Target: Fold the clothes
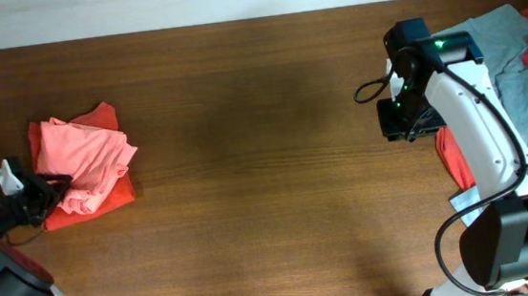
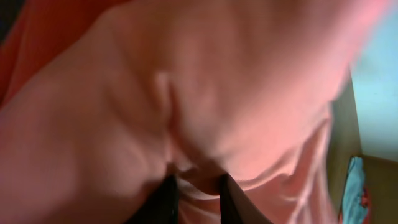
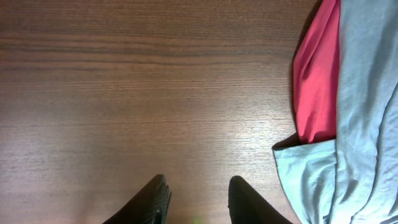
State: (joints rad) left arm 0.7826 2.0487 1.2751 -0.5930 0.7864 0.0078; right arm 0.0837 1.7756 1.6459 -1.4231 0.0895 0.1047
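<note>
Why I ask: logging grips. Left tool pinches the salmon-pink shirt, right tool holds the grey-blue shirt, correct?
Both parts are wrong. The right wrist view shows the right tool open over bare table, the grey-blue shirt lying beside it, unheld. The left tool is letting go of the salmon-pink shirt.

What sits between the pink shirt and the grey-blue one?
Overhead, bare table runs from the pink shirt until the right gripper, hovering near the grey-blue shirt.
</note>
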